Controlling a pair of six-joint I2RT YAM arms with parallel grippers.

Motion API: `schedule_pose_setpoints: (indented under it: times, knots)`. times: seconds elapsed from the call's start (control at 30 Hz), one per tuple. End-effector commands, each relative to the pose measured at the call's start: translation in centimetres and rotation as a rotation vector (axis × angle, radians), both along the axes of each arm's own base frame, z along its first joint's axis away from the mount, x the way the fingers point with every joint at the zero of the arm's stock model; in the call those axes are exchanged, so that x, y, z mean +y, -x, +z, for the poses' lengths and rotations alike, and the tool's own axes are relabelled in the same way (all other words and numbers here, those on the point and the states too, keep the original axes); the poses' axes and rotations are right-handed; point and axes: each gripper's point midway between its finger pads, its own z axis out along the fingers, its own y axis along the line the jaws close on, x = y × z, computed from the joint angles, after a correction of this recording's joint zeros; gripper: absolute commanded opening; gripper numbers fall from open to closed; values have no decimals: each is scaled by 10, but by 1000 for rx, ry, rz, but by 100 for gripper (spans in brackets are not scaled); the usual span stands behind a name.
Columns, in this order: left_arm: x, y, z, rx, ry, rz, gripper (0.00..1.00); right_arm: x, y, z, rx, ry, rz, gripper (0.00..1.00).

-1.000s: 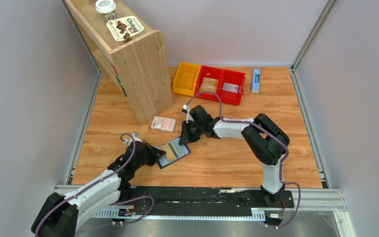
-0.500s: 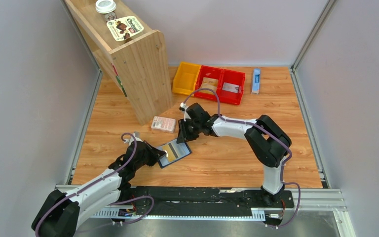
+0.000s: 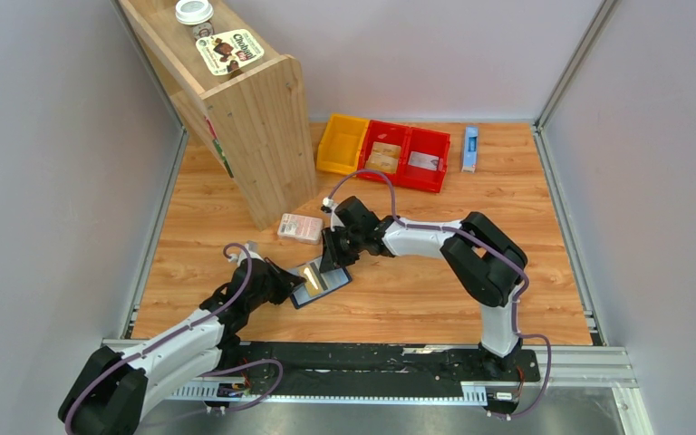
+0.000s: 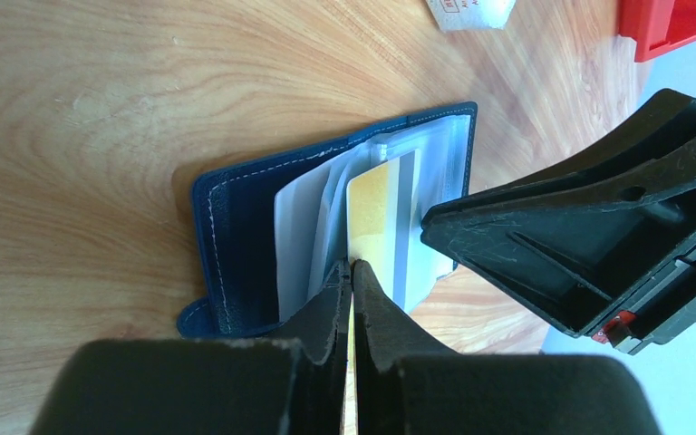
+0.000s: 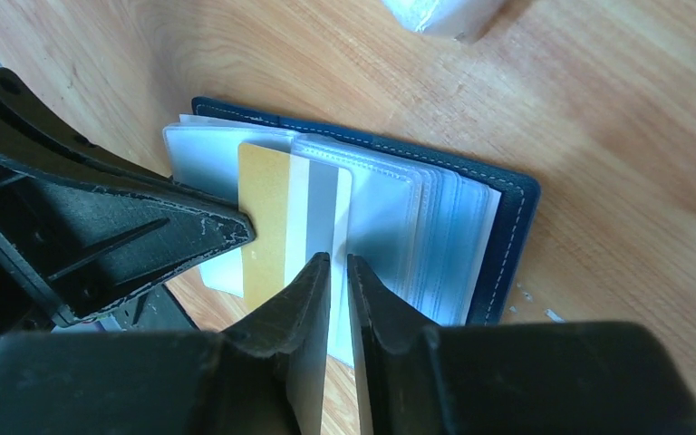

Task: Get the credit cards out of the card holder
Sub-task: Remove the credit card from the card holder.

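Observation:
The navy card holder [image 3: 335, 281] lies open on the table, its clear sleeves fanned out [image 5: 435, 227]. A tan-yellow credit card [image 5: 267, 217] with a grey stripe sticks out of a sleeve; it also shows in the left wrist view [image 4: 372, 204]. My left gripper [image 4: 352, 265] is shut on this card's edge and sits at the holder's near-left side [image 3: 292, 288]. My right gripper [image 5: 337, 258] is shut apart from a narrow slit, its tips on the card's white edge and the sleeve beside it, at the holder's far side [image 3: 331, 263]. The two grippers face each other across the card.
A pink-and-white packet [image 3: 299, 227] lies just behind the holder. A wooden shelf [image 3: 254, 118] stands at the back left. A yellow bin [image 3: 343, 145] and red bins [image 3: 410, 156] with a tan and a grey card sit at the back, a blue-and-white box [image 3: 470, 148] beside them.
My right gripper has moved left and nearer, down onto the open card holder. My left arm has barely moved and keeps its hold.

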Motion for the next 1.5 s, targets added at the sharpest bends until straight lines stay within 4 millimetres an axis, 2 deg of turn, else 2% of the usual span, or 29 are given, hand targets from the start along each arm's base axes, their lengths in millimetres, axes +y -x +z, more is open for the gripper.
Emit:
schedule_pose_setpoints:
  times: [0.0,0.1,0.2,0.33,0.57,0.67,0.8,0.9,1.03,1.17,1.2,1.27,1.47]
  knots:
    - [2,2,-6,0,-16,-3,7,-5,2,-18,13,28,-5,20]
    - [3,2,-8,6,-18,2,15,-13,4,-31,35,60,-20,18]
    - [5,4,-13,20,-25,8,29,-19,5,-42,61,82,-32,17]
    - [8,7,-21,42,-26,26,42,-22,5,-45,66,84,-35,17]
    - [5,6,-26,45,-19,15,44,-23,5,-48,74,82,-34,17]
    - [3,5,-27,50,-16,8,41,-22,5,-48,79,76,-35,17]
    - [-2,1,-16,14,9,-10,26,-24,4,-50,76,82,-43,17]
    - [1,3,-11,10,0,-7,12,-26,3,-52,80,88,-51,17]
    - [11,-1,-1,-32,-29,33,2,-32,0,-58,86,102,-71,16]
    - [17,1,5,-35,-56,43,0,-35,-5,-59,83,109,-87,16]
    - [22,6,-1,-12,-92,38,0,-35,-7,-58,82,106,-92,16]
    - [24,5,8,-15,-128,24,0,-36,-10,-56,76,107,-98,16]
    - [36,9,23,-1,-298,-58,0,-28,-22,-35,40,78,-106,17]
